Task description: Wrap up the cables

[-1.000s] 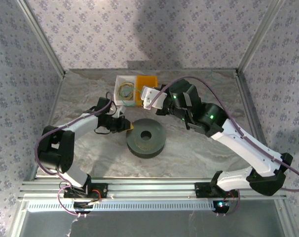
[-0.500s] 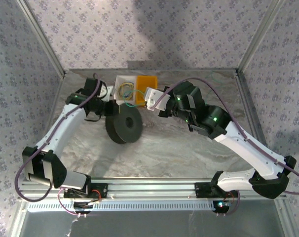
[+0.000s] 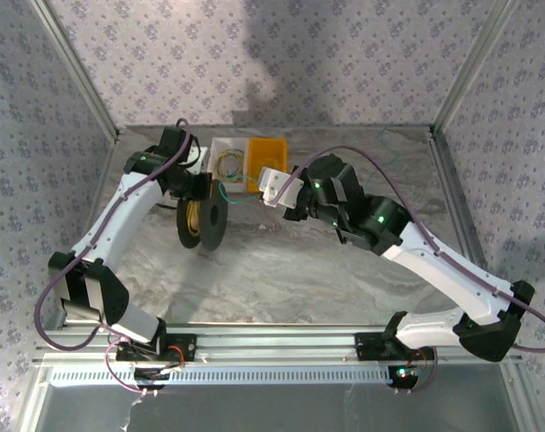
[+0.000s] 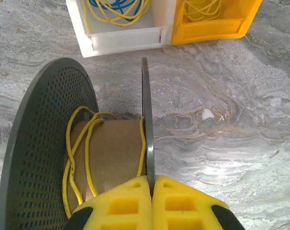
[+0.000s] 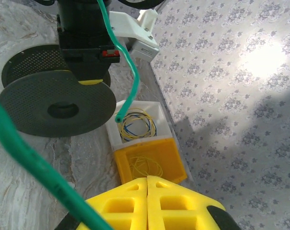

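Observation:
The dark spool [image 3: 205,225] stands on edge just in front of the bins. My left gripper [image 4: 152,179] is shut on its thin right flange [image 4: 146,124], reaching it from the far side [image 3: 205,198]. A yellow cable [image 4: 87,125] lies in loose turns on the spool's brown core. My right gripper [image 5: 147,179] is shut and hovers right of the spool [image 3: 268,187]. It carries a teal-green cable [image 5: 30,159] that crosses its left finger; the pinch point is hidden. The cable's free end [image 5: 119,118] dangles toward the spool [image 5: 59,103] and runs leftward in the top view [image 3: 244,200].
A white bin [image 3: 215,148] with yellow and blue cable loops and an orange bin [image 3: 271,148] with a yellow loop sit at the back of the marble table. Aluminium posts and patterned walls close in the sides. Purple cords trail from both arms.
The left arm has swung the spool from lying flat mid-table to standing on edge at the left near the bins. The right gripper has shifted slightly nearer with the green cable.

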Robot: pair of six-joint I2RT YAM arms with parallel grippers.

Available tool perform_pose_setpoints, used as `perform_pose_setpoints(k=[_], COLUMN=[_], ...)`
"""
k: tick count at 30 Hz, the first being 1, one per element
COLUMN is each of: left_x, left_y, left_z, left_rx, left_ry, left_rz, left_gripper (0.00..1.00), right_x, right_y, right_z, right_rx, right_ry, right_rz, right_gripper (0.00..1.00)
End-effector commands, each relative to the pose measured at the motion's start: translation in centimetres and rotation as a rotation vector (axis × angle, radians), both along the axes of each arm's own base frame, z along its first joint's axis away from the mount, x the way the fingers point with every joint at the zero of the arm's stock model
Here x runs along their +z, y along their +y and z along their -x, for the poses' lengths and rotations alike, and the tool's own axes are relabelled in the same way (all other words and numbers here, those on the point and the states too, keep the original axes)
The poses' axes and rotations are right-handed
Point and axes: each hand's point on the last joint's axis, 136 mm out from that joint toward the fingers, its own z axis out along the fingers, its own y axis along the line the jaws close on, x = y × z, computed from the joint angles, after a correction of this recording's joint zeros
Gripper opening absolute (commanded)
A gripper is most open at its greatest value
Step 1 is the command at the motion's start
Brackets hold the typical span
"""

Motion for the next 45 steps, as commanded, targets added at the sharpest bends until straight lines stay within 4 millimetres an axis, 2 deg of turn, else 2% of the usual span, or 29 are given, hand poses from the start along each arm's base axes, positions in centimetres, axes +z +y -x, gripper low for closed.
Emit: perform_pose_setpoints(k=[1, 3, 6, 11, 14, 18, 21, 24, 26, 29, 31, 37, 40, 45], left_x=[-1.3, -1.3, -0.7, 2.1, 4.5, 7.7, 8.8, 7.8, 6.8, 5.4, 4.6, 2.4, 1.8, 1.3], left_y=[0.5, 0.4, 0.3, 0.5, 1.5, 3.5, 5.4, 7.0, 7.4, 7.3, 7.2, 6.5, 6.0, 4.4], left_z=[-0.3, -0.3, -0.1, 0.1, 0.1, 0.6, 1.0, 1.5, 1.8, 2.1, 2.0, 2.2, 2.7, 4.1], left_rx=[-0.006, -0.009, -0.018, -0.034, -0.028, 0.004, 0.049, 0.091, 0.106, 0.109, 0.119, 0.111, 0.096, 0.020], left_ry=[0.037, 0.042, 0.037, -0.009, -0.050, -0.110, -0.137, -0.122, -0.107, -0.092, -0.086, -0.041, -0.028, 0.019], left_rz=[-0.047, -0.044, -0.034, -0.033, -0.041, -0.048, -0.047, -0.025, 0.006, 0.057, 0.103, 0.215, 0.251, 0.337], left_gripper=[0.00, 0.00, 0.20, 0.32, 0.38, 0.41, 0.42, 0.43, 0.50, 0.67, 0.71, 0.72, 0.72, 0.71], right_x=[-0.3, -0.6, -1.1, -1.8, -2.7, -3.6, -5.1, -7.1, -8.2, -9.5, -10.4, -13.5, -15.0, -16.3], right_y=[1.0, 1.4, 1.9, 3.0, 3.7, 4.7, 5.5, 6.3, 7.0, 8.3, 9.3, 12.2, 13.1, 13.6], right_z=[0.1, 0.1, 0.2, 0.3, 0.3, 0.1, -0.4, -0.8, -0.9, -1.2, -1.4, -0.9, -1.2, -2.0], right_rx=[0.023, 0.030, 0.044, 0.069, 0.090, 0.114, 0.127, 0.133, 0.143, 0.163, 0.181, 0.241, 0.245, 0.235], right_ry=[0.029, 0.036, 0.048, 0.058, 0.063, 0.059, 0.069, 0.081, 0.076, 0.054, 0.037, 0.016, 0.014, 0.009], right_rz=[-0.039, -0.039, -0.034, -0.016, 0.005, 0.025, 0.057, 0.106, 0.131, 0.165, 0.190, 0.280, 0.311, 0.328], right_gripper=[0.00, 0.00, 0.00, 0.00, 0.00, 0.00, 0.00, 0.00, 0.00, 0.00, 0.00, 0.00, 0.00, 0.00])
